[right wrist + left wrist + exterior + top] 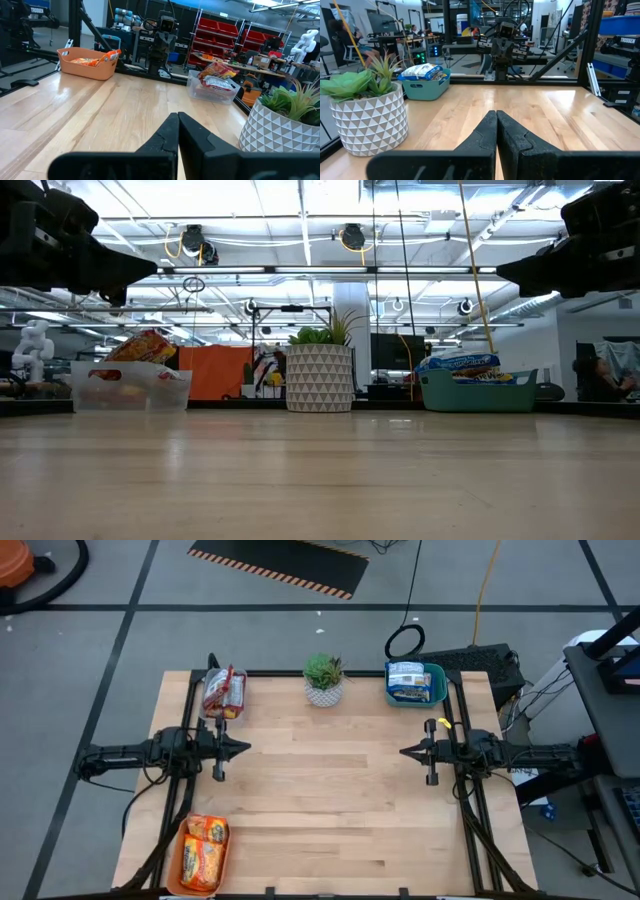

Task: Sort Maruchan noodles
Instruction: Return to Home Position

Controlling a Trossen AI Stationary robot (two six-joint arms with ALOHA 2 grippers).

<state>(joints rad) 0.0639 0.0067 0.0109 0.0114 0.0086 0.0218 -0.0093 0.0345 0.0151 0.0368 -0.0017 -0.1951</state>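
Left pincer [243, 748] and right pincer [407, 752] faced across mid-bench [330, 800], fingers pressed together, nothing gripped. Red packets [223, 690] piled in clear tray [130, 392]; blue packets [410, 678] in teal tray [478, 393]; orange packets [204, 848] in orange tray [86, 70].

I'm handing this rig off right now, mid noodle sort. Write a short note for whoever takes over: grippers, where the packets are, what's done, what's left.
Left gripper: shut, holding nothing, raised over the table's left side, pointing inward.
Right gripper: shut, holding nothing, raised over the right side, facing the left one.
Packets: red packets in the clear bin, far-left corner; blue packets in the teal bin, far-right corner; orange packets in the orange bin, near-left corner.
Done: no packet shows outside a bin.
Left: apparently nothing to sort; both arms look parked.
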